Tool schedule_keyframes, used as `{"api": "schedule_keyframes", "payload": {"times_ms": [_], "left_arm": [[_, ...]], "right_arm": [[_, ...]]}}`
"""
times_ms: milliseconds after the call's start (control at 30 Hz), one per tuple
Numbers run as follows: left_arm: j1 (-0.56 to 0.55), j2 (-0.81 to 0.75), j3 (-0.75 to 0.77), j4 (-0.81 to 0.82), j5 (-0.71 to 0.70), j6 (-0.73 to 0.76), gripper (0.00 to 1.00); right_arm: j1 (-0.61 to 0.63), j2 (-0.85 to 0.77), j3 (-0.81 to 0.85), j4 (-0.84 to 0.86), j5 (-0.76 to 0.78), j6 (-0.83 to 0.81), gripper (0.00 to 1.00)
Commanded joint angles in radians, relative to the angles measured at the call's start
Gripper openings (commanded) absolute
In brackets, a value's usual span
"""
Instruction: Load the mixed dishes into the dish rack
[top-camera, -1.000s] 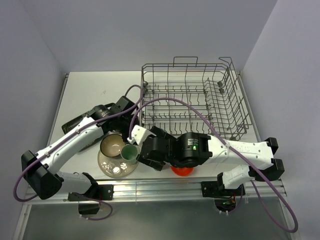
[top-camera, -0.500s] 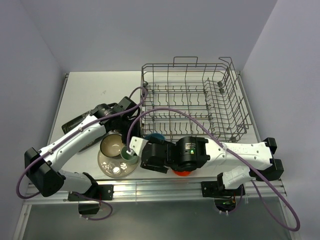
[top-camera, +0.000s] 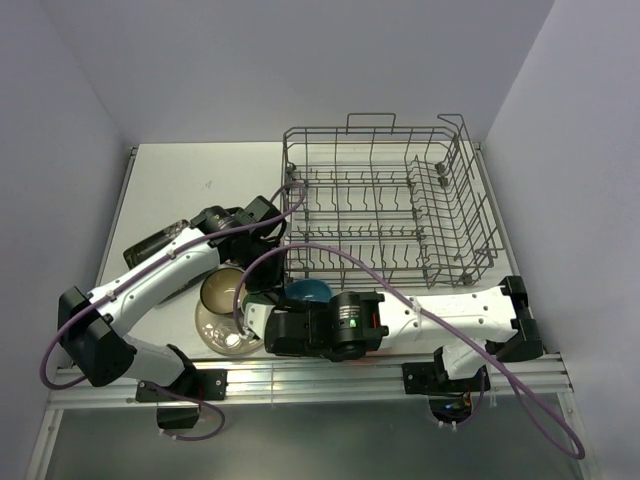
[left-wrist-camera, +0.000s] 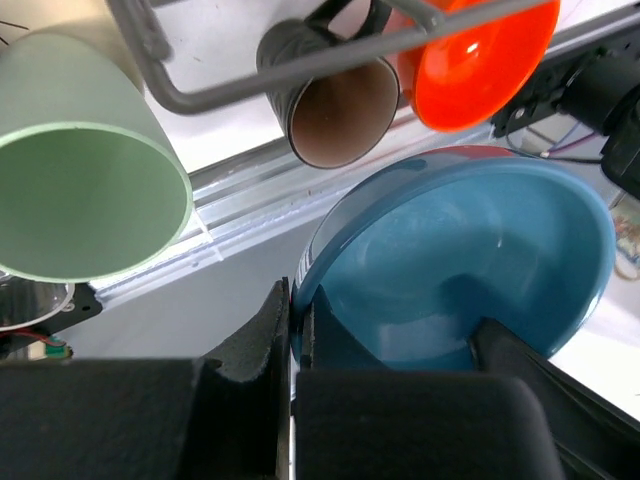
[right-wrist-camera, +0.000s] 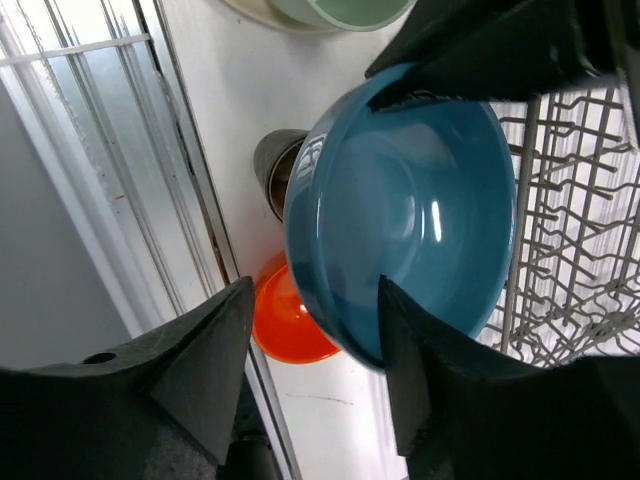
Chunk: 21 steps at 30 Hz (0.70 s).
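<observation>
The blue-inside bowl (top-camera: 306, 292) is held tilted off the table in front of the dish rack's (top-camera: 380, 200) front left corner. My left gripper (left-wrist-camera: 295, 298) is shut on its rim (left-wrist-camera: 330, 250); in the top view this gripper (top-camera: 278, 268) is at the bowl's left. My right gripper (right-wrist-camera: 315, 290) is open, and the bowl's lower rim (right-wrist-camera: 350, 330) lies between its fingers; I cannot tell if they touch it. The orange bowl (right-wrist-camera: 290, 320), the small brown mug (right-wrist-camera: 275, 170) and the pale green cup (left-wrist-camera: 80, 190) sit on the table below.
The tan bowl (top-camera: 222, 290) sits on a round plate (top-camera: 215, 335) at the front left. Black square plates (top-camera: 158, 240) lie under the left arm. A rack wire (left-wrist-camera: 300, 65) crosses the left wrist view. The right arm (top-camera: 440, 310) lies along the table's front edge.
The blue bowl has come up into view and moved toward the front. The right arm has swung toward the front edge and left; it now covers the orange bowl and green cup from above.
</observation>
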<state>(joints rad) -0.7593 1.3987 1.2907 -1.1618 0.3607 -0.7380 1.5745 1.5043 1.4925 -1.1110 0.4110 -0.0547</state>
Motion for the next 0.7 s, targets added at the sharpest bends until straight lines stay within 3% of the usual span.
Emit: {"api": "schedule_keyframes", "payload": {"times_ms": [0,167,300,400,500,533,633,667], "left_arm": [[-0.005,-0.010,0.068,-0.004,0.063,0.028,0.00],[-0.006,-0.020,0.074,0.004,0.089,0.026,0.00],[-0.006,-0.024,0.084,0.030,0.106,0.017,0.00],[-0.006,-0.026,0.096,0.054,0.112,-0.001,0.03],[-0.003,-0.033,0.114,0.077,0.087,-0.034,0.30],[0.001,-0.035,0.130,0.086,0.075,-0.041,0.48],[0.034,-0.049,0.176,0.106,0.012,-0.073,0.79],[0.066,-0.053,0.191,0.112,-0.030,-0.083,0.84]], "right_arm": [[0.025,0.013,-0.021,0.020,0.017,-0.008,0.55],[0.038,0.034,-0.041,0.043,0.081,-0.014,0.30],[0.041,0.045,-0.043,0.053,0.164,-0.007,0.00],[0.039,0.036,-0.040,0.065,0.189,0.003,0.00],[0.041,-0.004,-0.038,0.092,0.190,0.009,0.00],[0.041,-0.028,-0.038,0.100,0.193,0.010,0.00],[0.039,-0.076,-0.040,0.122,0.175,0.010,0.00],[0.035,-0.085,-0.041,0.125,0.163,0.009,0.00]]}}
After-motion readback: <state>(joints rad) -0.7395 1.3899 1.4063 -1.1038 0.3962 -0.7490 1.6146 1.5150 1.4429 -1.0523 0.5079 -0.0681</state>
